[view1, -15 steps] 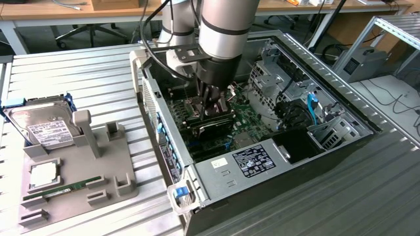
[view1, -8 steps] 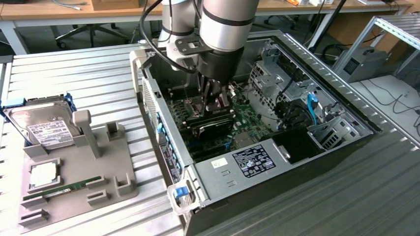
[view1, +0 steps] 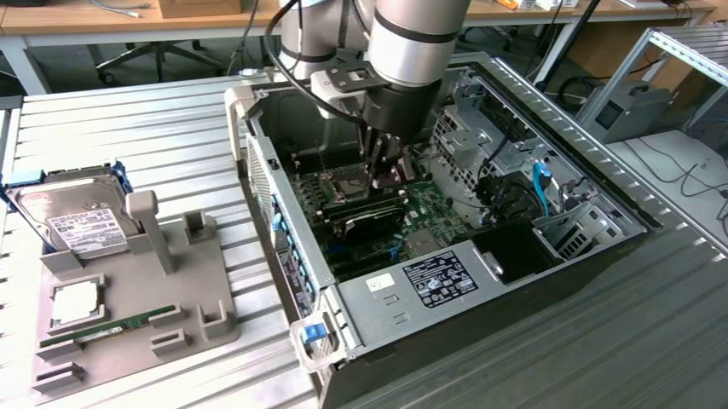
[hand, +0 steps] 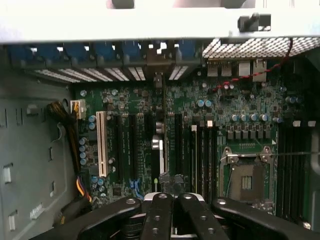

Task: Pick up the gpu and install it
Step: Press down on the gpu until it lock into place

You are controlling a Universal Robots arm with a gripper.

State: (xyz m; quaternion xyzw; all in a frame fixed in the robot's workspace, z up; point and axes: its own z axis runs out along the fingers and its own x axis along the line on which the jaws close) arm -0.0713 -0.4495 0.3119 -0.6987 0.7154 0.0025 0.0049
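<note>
1. One open computer case [view1: 455, 281] lies on the bench [view1: 148, 136].
2. One gpu [view1: 366, 219] stands inside it.
3. One grey holder tray [view1: 170, 298] carries one hard drive [view1: 74, 217], one processor chip [view1: 74, 304] and one memory stick [view1: 108, 328].
4. One robot arm [view1: 410, 51].

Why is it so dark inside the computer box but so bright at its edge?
Wrist view: the case rim glares washed-out white, while the motherboard below sits dim and the tool looks black. Exterior view: room light falls evenly, and the arm shades the motherboard.
</note>
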